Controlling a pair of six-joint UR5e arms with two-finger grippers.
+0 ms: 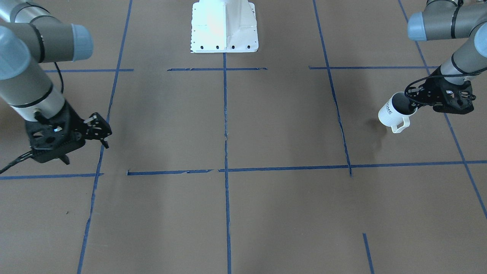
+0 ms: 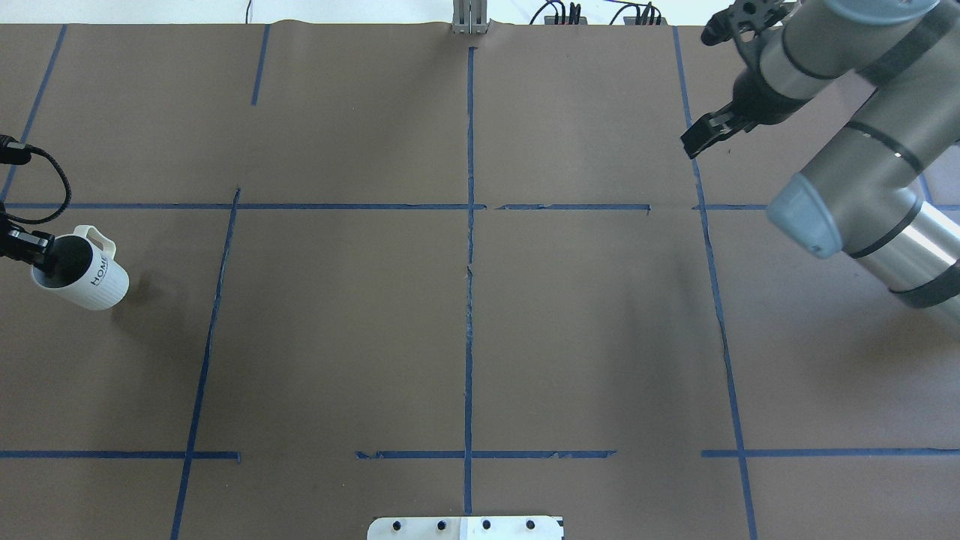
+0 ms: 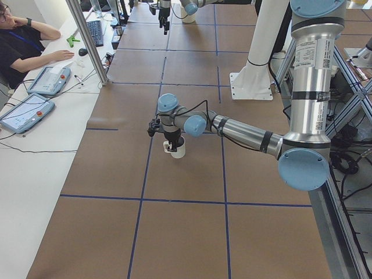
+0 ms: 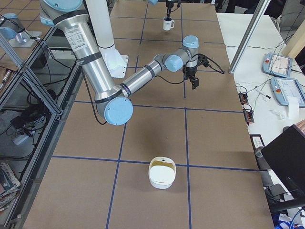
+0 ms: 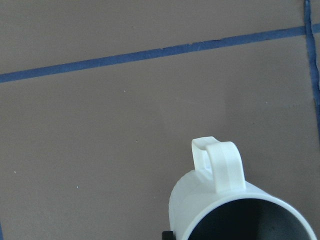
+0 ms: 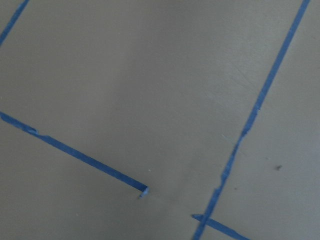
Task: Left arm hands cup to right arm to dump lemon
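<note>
White outside and dark grey within, the cup [image 1: 392, 113] is a small mug with a squarish loop handle [image 5: 220, 165] and dark "HOME" lettering [image 2: 99, 271] running up its side. It is at the robot's left end of the bench [image 1: 266, 121], inside an outer square of the blue tape [image 1: 225, 114] grid and well apart from the white base [image 1: 224, 30]. Its mouth faces up and its handle points toward the operators' side. The inside is in shadow, so what it holds cannot be made out.

The left hand [image 1: 412, 102] grasps the cup by the rim, with one black finger inside the mouth and the rest of the hand outside the wall. Whether the cup rests on the brown paper or hangs just above it, I cannot tell.

The right hand [image 2: 701, 88] is released and holds nothing, its fingers spread wide. It hovers over the bench at the robot's right side, far from the cup.

Near that end of the bench stands a white bowl [image 4: 162, 182] with a yellowish inside.
</note>
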